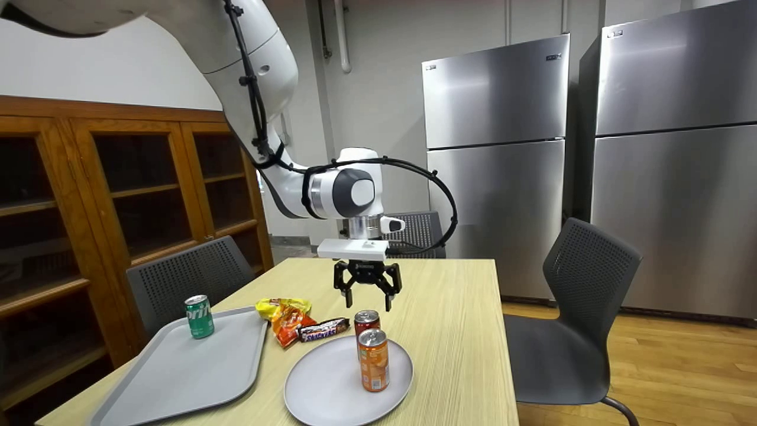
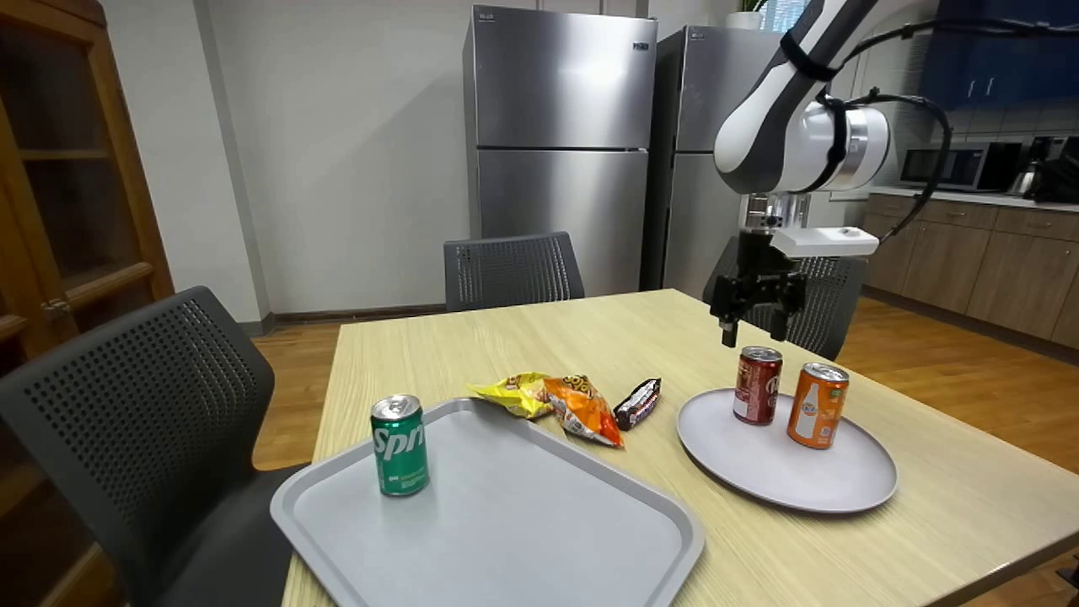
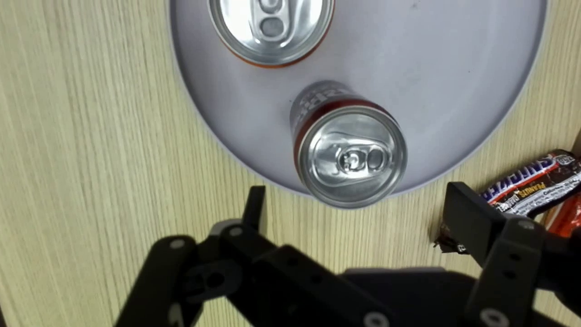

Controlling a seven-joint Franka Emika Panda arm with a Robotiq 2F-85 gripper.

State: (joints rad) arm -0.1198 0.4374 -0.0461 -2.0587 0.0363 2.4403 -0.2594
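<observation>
My gripper [image 1: 368,300] [image 2: 754,330] [image 3: 363,215] stands open, its fingers spread wide with nothing between them. Just below it, a dark red can [image 1: 366,319] [image 2: 757,385] [image 3: 352,154] is upright on a round light-grey plate [image 1: 322,378] [image 2: 775,472] [image 3: 431,91]. The wrist view puts this can's top slightly ahead of the fingertips, apart from both. Beside it on the plate stands an orange can [image 1: 374,361] [image 2: 818,405] [image 3: 272,27], which partly covers the red one in an exterior view. One finger hides part of a Snickers bar [image 3: 535,181] in the wrist view.
A grey tray [image 1: 195,373] [image 2: 523,514] bears a green Sprite can [image 1: 200,316] [image 2: 399,447]. Between tray and plate lie a yellow snack bag [image 2: 514,394], an orange bag [image 2: 582,409] and the Snickers bar [image 2: 638,403]. Dark chairs [image 1: 582,331] [image 2: 514,270] surround the table [image 1: 449,331].
</observation>
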